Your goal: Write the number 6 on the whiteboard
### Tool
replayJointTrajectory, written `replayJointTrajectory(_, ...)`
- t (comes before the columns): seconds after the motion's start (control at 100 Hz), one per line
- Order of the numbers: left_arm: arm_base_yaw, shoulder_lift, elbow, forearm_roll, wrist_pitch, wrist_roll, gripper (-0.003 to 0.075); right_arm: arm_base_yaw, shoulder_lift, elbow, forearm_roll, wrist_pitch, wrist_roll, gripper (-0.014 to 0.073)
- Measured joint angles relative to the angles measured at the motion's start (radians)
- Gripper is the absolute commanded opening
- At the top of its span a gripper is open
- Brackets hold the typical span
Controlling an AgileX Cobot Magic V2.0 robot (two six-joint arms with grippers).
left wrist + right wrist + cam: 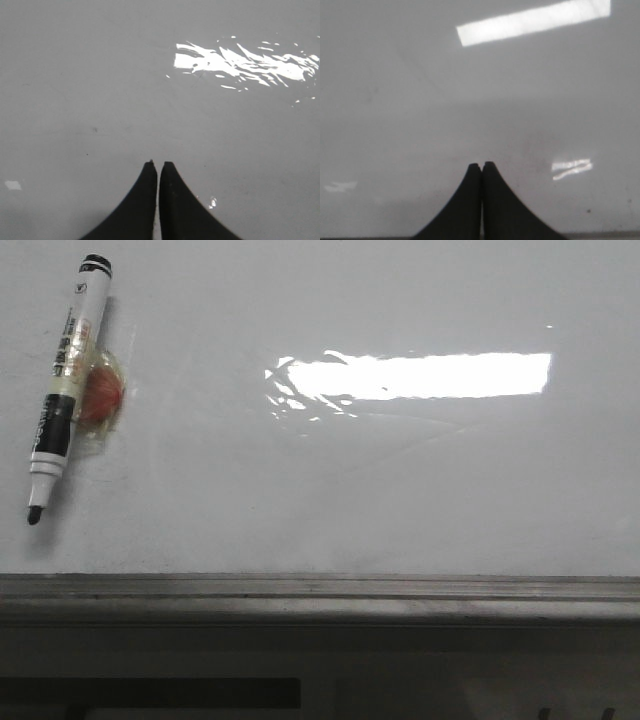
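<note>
The whiteboard (380,490) is glossy white and reflects a bright light strip; no drawn number 6 shows on it. A marker pen (66,380), white with black bands and an uncapped black tip, lies slanted at the board's far left. An orange-red lump wrapped in clear tape (100,395) is stuck to its side. No gripper shows in the front view. My left gripper (157,164) is shut and empty over bare board. My right gripper (481,164) is shut and empty over bare board.
A grey metal rail (320,590) runs along the board's near edge, with a dark strip below it. The light reflection (420,375) sits at the board's middle right.
</note>
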Motion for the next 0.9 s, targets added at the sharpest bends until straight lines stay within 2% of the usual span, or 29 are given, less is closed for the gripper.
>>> replayJointTrajectory(0.13, 0.0, 0.091, -0.111, -0.006, 0.048, 0.073, -0.0019, 0.0, 0.045, -0.072, 0.002, 0.085, 0.0, -0.0064)
replayJointTrajectory(0.36, 0.0, 0.232, -0.244, -0.019, 0.068, 0.096, -0.0004, 0.0, 0.129, -0.195, 0.004, 0.241, 0.0, -0.0064)
replayJointTrajectory(0.43, 0.0, 0.24, -0.251, -0.019, 0.09, 0.096, 0.0066, 0.0, 0.134, -0.197, 0.004, 0.262, 0.0, -0.0064)
replayJointTrajectory(0.55, 0.0, 0.242, -0.253, -0.02, 0.098, 0.098, 0.0278, 0.0, 0.135, -0.197, 0.006, 0.274, 0.0, -0.0064)
replayJointTrajectory(0.62, 0.0, 0.242, -0.253, -0.02, 0.092, 0.098, 0.0351, 0.0, 0.135, -0.197, 0.006, 0.274, 0.0, -0.0064)
replayJointTrajectory(0.9, -0.016, 0.242, -0.253, -0.041, 0.057, 0.1, 0.0358, 0.0, 0.135, -0.197, 0.006, 0.274, 0.001, -0.0064)
